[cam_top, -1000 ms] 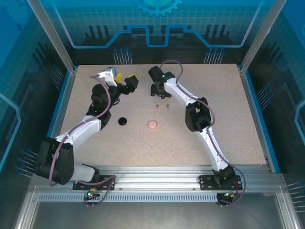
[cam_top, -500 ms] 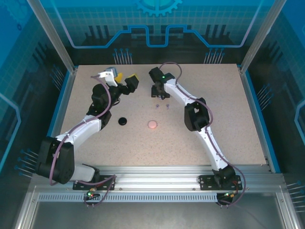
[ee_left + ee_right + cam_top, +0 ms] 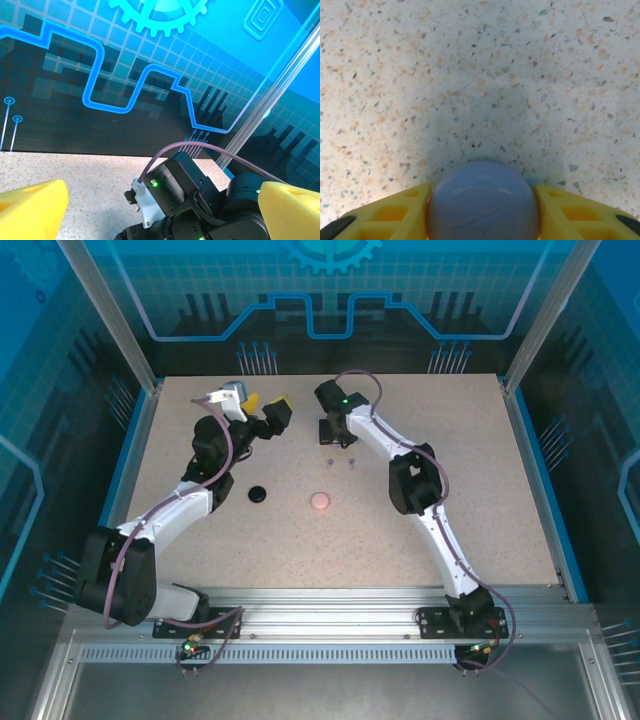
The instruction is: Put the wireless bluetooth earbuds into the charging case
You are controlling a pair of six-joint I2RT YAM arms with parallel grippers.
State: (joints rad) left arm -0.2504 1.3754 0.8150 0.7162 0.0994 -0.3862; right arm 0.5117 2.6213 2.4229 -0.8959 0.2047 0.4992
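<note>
The widest open stretch of the speckled beige tabletop lies between the white-and-black right arm and the blue-edged side wall. Near the middle, a black round case and a pale pink round case sit well apart, with a bare lane between them. Two tiny purple earbuds lie between the pink case and the right gripper, whose yellow fingers touch both sides of a lavender round case. The left arm crosses the left side, and the left gripper hangs raised with its jaws wide.

The top view overlooks the whole desk from above and behind. The right wrist looks straight down at it, close. The left wrist faces the back wall across the right arm.
</note>
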